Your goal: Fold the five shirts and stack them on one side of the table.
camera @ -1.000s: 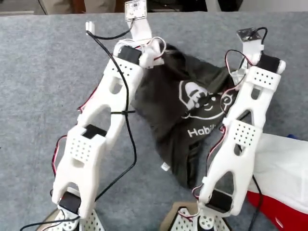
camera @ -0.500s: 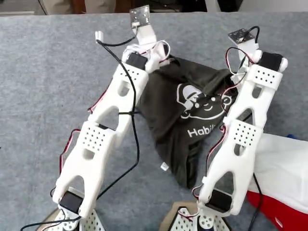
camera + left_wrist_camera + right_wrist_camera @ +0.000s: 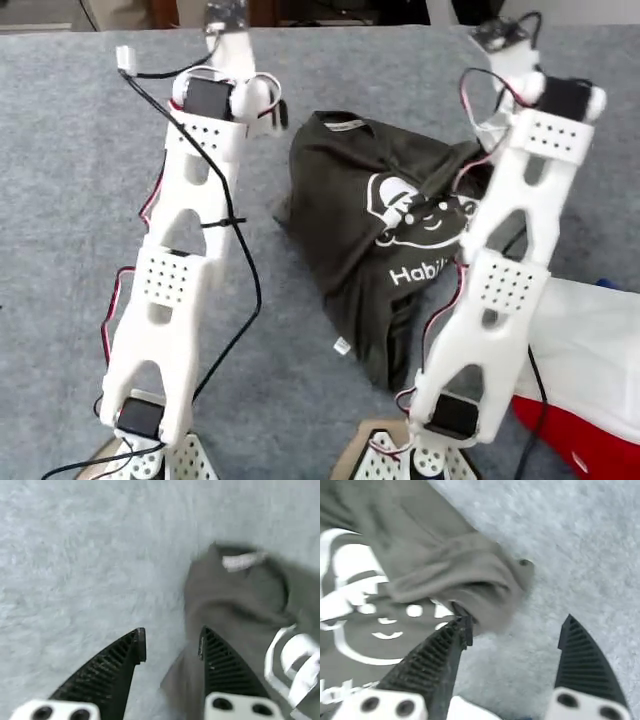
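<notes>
On the grey desk (image 3: pixel 80 150), a crumpled dark shirt (image 3: pixel 350 200) lies mid-frame, with white and red garments (image 3: pixel 590 340) heaped lower right. The left gripper (image 3: pixel 170 647), fingers spread and empty, hangs beside the collar; the right gripper (image 3: pixel 515 625), likewise agape, hangs beside a bunched fold.

The shirt (image 3: pixel 370 230) is showing charcoal, with a white cartoon face and white lettering. The surface (image 3: pixel 70 150) is looking flecked grey. The left hand (image 3: pixel 171 642) and right hand (image 3: pixel 517 630) are showing black ribbed fingers. A white cloth (image 3: pixel 590 340) is lying over a red cloth (image 3: pixel 580 445).
</notes>
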### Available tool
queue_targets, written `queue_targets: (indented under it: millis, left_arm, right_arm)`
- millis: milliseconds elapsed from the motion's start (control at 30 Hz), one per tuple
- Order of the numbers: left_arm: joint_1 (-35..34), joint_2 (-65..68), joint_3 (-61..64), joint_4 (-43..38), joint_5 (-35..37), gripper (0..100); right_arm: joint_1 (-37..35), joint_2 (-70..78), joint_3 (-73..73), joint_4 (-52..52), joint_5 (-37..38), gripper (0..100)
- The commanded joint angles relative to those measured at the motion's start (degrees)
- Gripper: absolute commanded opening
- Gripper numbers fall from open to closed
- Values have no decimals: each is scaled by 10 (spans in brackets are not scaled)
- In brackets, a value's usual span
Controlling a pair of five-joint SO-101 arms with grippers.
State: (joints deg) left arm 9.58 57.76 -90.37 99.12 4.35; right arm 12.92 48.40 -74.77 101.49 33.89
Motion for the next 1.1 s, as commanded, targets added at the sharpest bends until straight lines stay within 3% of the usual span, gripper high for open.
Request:
queue_targets:
  millis: [0, 133, 200, 367, 533, 633, 767, 1067]
  left_arm:
    - [-33, -7, -30, 18, -15, 176]
    - [-98, -27, -23, 20, -15, 74]
    - [-135, -41, 11, 20, -13, 72]
    - [-206, -111, 166, 20, 3, 72]
    - [-215, -177, 341, 16, 4, 71]
    - [-215, -184, 422, -27, 11, 71]
    - [-208, -190, 501, -106, 18, 74]
    - [-101, -209, 462, -97, 22, 75]
  right_arm:
    - [-62, -170, 113, 8, -11, 278]
    - [-156, -250, 215, -4, -1, 278]
    - [-200, -247, 234, -25, 0, 278]
    - [-274, -168, 213, -95, -3, 278]
    - [-313, -50, 131, -166, 0, 278]
    - [-299, 20, 73, -184, -2, 278]
    - [-233, 54, -28, -125, -13, 278]
    - [-83, 58, -159, 9, 21, 278]
